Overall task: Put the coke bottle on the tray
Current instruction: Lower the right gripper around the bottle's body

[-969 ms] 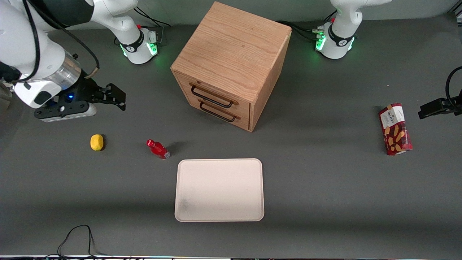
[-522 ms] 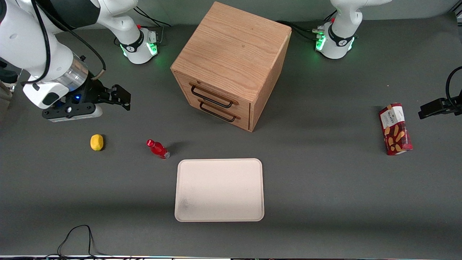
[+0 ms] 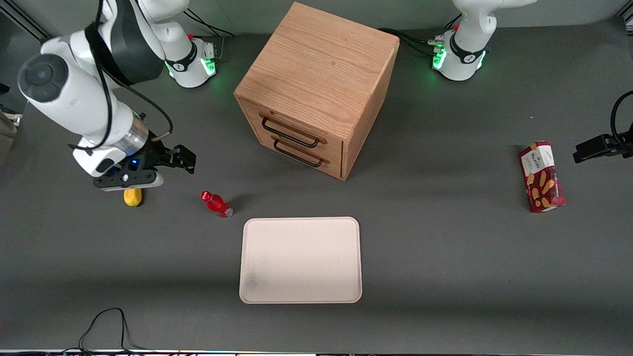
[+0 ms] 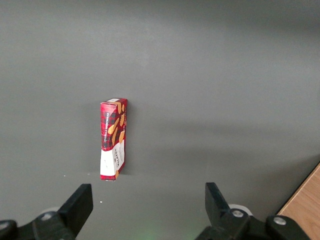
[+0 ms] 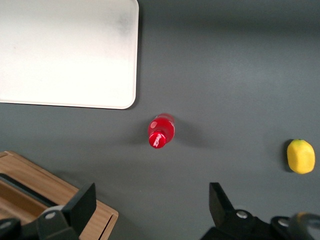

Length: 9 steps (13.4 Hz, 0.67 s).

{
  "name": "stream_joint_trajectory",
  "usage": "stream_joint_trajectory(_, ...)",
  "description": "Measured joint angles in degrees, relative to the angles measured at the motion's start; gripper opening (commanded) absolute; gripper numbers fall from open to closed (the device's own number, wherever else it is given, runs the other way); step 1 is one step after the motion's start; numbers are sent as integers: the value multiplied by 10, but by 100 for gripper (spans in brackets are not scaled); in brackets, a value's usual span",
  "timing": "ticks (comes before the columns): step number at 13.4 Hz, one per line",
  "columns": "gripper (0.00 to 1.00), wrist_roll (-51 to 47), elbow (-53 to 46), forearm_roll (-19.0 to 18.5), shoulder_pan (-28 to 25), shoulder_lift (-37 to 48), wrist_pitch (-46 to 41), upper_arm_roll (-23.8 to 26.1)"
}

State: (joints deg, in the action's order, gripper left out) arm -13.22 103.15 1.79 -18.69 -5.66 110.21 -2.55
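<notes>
One open hand (image 3: pixel 185 162) near coke bottle (image 3: pixel 216 203).

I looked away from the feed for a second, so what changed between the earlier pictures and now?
The right arm swung in over the table, carrying its gripper toward the coke bottle. The gripper is open, empty, and now hangs above the table beside the lemon, whose top the wrist now partly covers. Nothing was grasped or released. The bottle, tray, drawer cabinet and biscuit box stayed put.

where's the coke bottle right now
The coke bottle stands on the table between the lemon and the tray, with the open gripper above, apart.
</notes>
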Motion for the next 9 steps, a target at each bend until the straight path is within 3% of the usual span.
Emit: stream_joint_trajectory(9,100,-10,62,0,0,-60,143,0)
